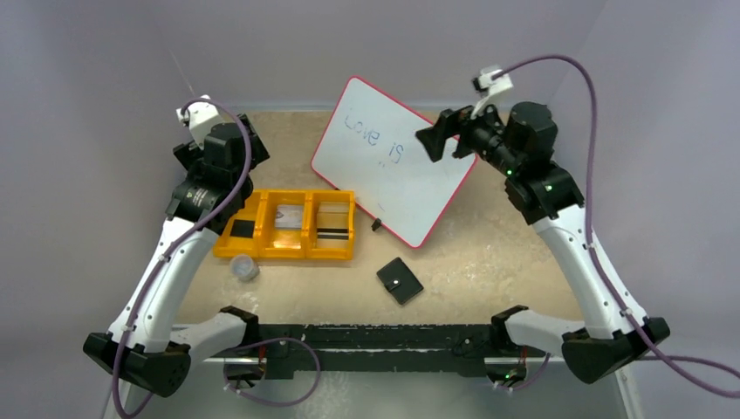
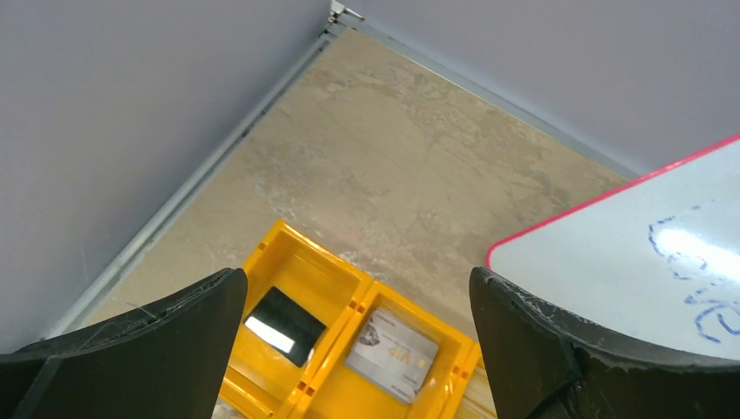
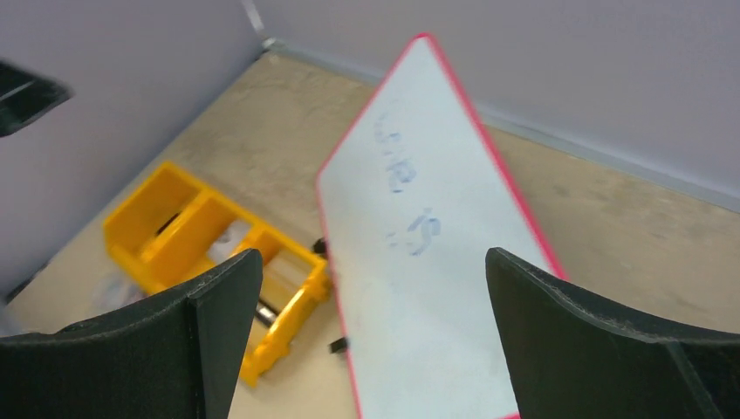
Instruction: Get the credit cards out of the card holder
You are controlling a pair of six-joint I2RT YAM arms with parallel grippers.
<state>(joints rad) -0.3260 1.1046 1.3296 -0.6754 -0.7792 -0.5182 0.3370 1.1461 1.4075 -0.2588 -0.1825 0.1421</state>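
Observation:
The card holder, a small black wallet lying shut with its snap tab up, sits on the table near the front centre; it shows in neither wrist view. A pale grey card lies in the middle compartment of the yellow tray, also in the left wrist view. A card with a dark stripe lies in the right compartment. My left gripper is open and empty, raised above the tray's far left. My right gripper is open and empty, raised over the whiteboard.
A red-edged whiteboard with blue writing lies at the back centre. A flat black rectangle lies in the tray's left compartment. A small clear cup stands in front of the tray. A small black piece lies by the whiteboard's near edge.

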